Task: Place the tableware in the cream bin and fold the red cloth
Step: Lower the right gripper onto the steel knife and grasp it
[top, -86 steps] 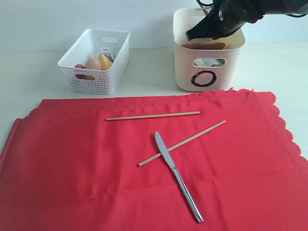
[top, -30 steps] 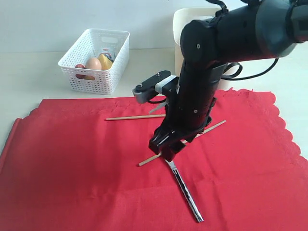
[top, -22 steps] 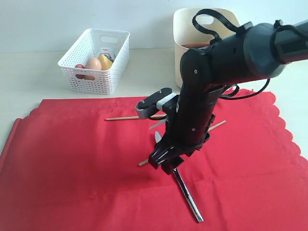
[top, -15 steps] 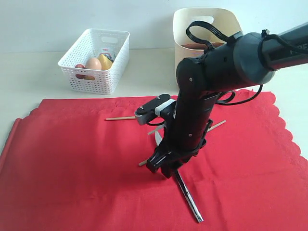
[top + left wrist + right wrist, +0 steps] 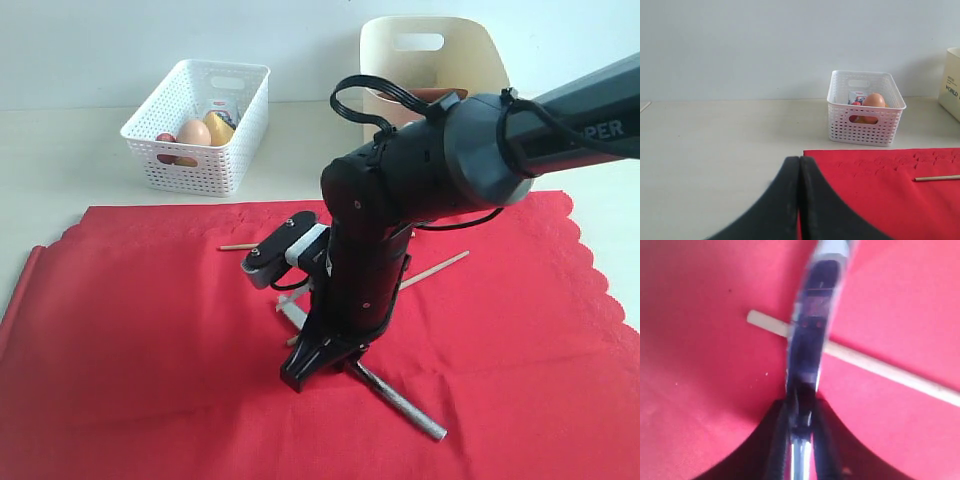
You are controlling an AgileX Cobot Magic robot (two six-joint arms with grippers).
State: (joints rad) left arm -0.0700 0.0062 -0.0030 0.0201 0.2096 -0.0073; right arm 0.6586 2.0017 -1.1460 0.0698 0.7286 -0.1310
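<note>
My right gripper [image 5: 302,377] reaches down onto the red cloth [image 5: 120,330] and is shut on the metal knife [image 5: 400,402]. In the right wrist view the knife blade [image 5: 812,325] runs out from between the jaws of the gripper [image 5: 801,412], across one chopstick [image 5: 880,367]. The two wooden chopsticks [image 5: 440,264] [image 5: 238,246] lie on the cloth, partly hidden by the arm. The cream bin [image 5: 388,50] stands at the back with a brown plate [image 5: 440,92] inside. My left gripper [image 5: 799,160] is shut and empty, held up above the table.
A white lattice basket [image 5: 200,125] with an egg [image 5: 193,131] and other food stands at the back left; it also shows in the left wrist view as the basket [image 5: 866,117]. The cloth's scalloped edge [image 5: 590,250] runs along the right side.
The right gripper has come down and leftward, and its jaws have shut on the knife. The knife has swung, its handle end now further right.
</note>
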